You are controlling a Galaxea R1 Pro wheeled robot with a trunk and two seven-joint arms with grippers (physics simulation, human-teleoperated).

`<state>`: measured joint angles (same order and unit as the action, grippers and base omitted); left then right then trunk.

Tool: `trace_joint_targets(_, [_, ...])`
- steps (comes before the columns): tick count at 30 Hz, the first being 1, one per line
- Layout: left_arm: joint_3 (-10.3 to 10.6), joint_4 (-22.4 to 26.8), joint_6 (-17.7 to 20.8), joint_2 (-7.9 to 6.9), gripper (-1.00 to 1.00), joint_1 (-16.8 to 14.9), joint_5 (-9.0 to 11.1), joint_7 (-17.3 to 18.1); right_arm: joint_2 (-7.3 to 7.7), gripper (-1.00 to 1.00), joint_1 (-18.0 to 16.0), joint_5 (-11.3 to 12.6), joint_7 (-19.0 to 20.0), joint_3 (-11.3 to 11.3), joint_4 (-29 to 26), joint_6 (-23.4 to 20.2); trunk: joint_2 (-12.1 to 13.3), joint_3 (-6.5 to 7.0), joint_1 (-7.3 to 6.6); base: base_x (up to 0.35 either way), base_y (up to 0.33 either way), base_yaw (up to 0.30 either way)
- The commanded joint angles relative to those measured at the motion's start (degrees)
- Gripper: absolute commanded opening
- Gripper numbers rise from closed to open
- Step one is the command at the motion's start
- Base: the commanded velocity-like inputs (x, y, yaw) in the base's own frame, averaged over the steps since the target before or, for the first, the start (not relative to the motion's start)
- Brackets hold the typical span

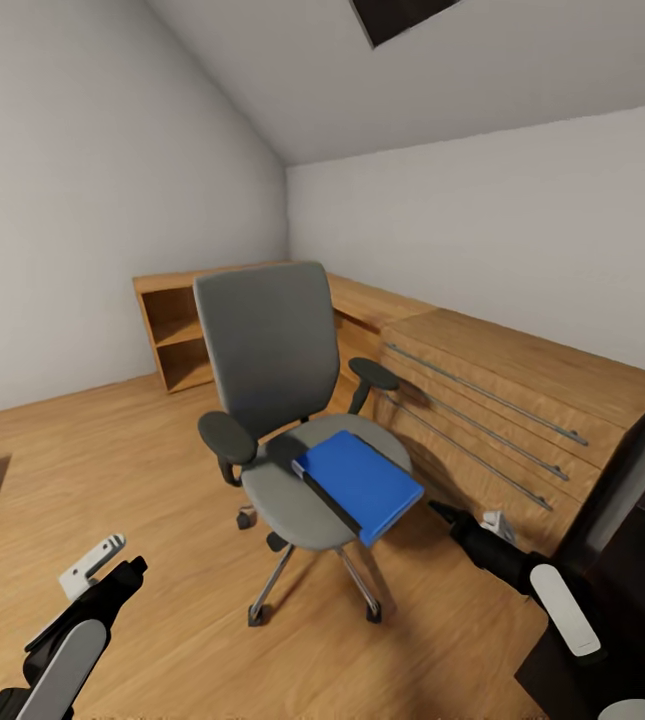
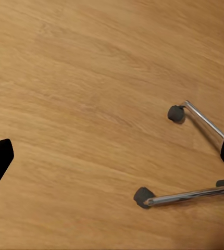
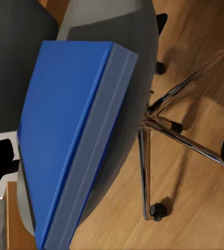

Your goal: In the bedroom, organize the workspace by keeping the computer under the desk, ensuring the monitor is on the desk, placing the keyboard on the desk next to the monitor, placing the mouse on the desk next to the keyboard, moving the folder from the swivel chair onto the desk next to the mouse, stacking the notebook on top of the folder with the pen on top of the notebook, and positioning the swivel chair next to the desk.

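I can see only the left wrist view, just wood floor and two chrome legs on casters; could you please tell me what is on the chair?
Observer: A blue folder lies flat on the swivel chair seat.
Operator: Thank you. Is the right pincer near it?
Observer: Yes, the right pincer hovers just off the folder's corner, open, not touching it.
Operator: And what stands behind the chair?
Observer: A low light-wood chest of drawers runs along the wall, close to the chair's armrest.
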<state>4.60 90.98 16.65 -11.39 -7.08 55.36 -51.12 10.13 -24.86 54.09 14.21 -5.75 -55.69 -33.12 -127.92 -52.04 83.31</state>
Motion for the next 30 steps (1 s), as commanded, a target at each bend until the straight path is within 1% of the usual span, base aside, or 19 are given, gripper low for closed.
trace_joint_targets(1, [0.1, 0.07, 0.22, -0.04, 1.0, -0.04, 0.19, -0.38, -0.08, 1.0, -0.06, 0.11, 0.11, -0.13, 0.02, -0.33, -0.44, -0.24, 0.22, 0.0, 0.0, 0.0])
trace_joint_targets(10, [0.15, 0.07, 0.22, 0.05, 1.0, -0.04, 0.19, -0.39, -0.2, 1.0, -0.02, 0.31, 0.38, -0.13, 0.54, -0.35, -4.05, -1.86, 2.19, 0.0, 0.0, 0.0])
trace_joint_targets(14, [0.15, 0.07, 0.22, 0.06, 1.0, -0.04, 0.03, -0.43, -0.2, 1.0, -0.06, 0.43, 2.31, -0.11, 2.63, -0.37, -4.05, -1.86, 2.19, 0.0, 0.0, 0.0])
trace_joint_targets(18, [0.21, -0.12, 0.22, 0.06, 1.0, -0.04, -0.11, -0.33, -0.2, 1.0, -0.04, 0.4, 4.26, -0.07, 3.24, -0.37, -4.05, -1.86, 2.19, 0.069, 0.033, 0.0])
trace_joint_targets(29, [0.32, -0.24, 0.37, 0.06, 1.0, -0.04, -0.03, -0.28, -0.2, 1.0, -0.05, 0.4, 4.62, -0.01, 3.31, -0.37, -4.05, -1.86, 2.19, 0.085, 0.033, 0.0])
trace_joint_targets(30, [0.32, -0.86, 0.34, 0.06, 1.0, -0.04, -0.06, -0.19, -0.2, 1.0, -0.07, 0.4, 4.61, 0.02, 3.31, -0.37, -4.05, -1.86, 2.19, 0.186, 0.055, 0.0])
